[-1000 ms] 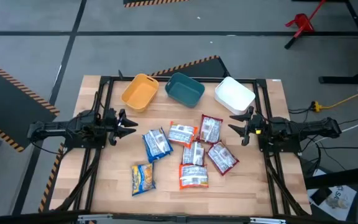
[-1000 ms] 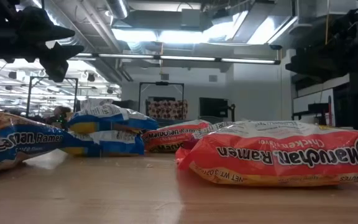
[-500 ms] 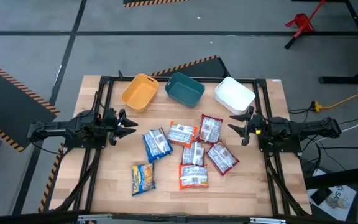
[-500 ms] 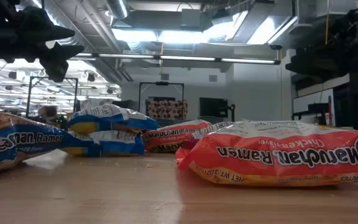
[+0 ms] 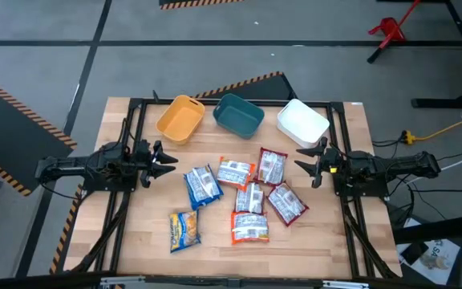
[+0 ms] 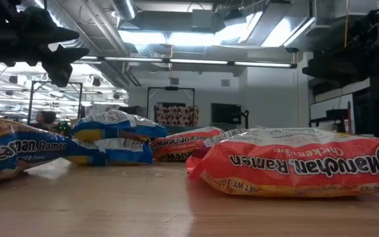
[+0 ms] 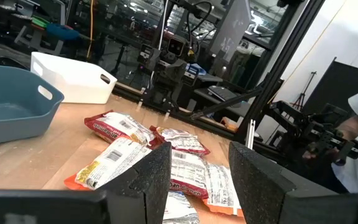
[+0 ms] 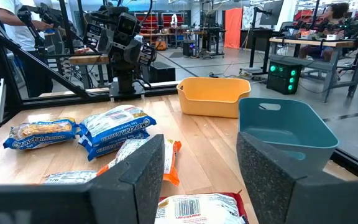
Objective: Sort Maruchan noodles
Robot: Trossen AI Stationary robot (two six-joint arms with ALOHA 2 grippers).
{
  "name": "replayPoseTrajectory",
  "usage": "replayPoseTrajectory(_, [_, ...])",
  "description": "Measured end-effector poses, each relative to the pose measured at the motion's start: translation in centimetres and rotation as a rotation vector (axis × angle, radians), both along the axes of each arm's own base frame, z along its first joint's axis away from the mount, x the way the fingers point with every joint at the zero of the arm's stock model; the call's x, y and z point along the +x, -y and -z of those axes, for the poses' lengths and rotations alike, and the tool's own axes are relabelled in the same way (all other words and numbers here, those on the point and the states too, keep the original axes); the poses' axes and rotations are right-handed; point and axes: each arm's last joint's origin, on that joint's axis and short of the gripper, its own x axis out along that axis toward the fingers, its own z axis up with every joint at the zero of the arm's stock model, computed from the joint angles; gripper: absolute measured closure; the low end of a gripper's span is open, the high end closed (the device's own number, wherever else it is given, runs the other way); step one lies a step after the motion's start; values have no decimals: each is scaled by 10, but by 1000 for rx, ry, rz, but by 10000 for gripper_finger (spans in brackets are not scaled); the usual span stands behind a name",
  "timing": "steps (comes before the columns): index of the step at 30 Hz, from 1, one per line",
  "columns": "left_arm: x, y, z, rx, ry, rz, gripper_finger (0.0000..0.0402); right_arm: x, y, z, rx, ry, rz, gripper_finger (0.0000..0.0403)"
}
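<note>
Two dark, near-black jointed arms are showing, slim and built of blocky segments. The left gripper (image 5: 167, 163) and the right gripper (image 5: 301, 164) are each ending in two pointed prongs; up close, those fingers (image 8: 143, 167) are looking matte, thick and angular.

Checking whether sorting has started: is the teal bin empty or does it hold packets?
Empty. The high view shows the teal bin with a bare floor; the right wrist view agrees.
</note>
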Motion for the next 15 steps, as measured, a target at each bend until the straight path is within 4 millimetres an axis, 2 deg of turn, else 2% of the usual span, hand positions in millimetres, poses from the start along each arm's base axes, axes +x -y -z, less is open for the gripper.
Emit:
replayPoseTrajectory(4, [0,0,0,-1,0,-14,246,0,-2,-1,168,48,-60,212])
replayPoseTrajectory(8, [0,-3,0,-30,2,-87,246,0,-4,-11,352,173,-150,212])
replayPoseTrajectory(12, [-1,-5,-8,-161,87,-142,246,-1,-4,-20,435,283,-187,212])
replayPoseTrajectory(15, [-2,-5,-13,-247,152,-156,246,-2,-2,-25,478,347,-143,212])
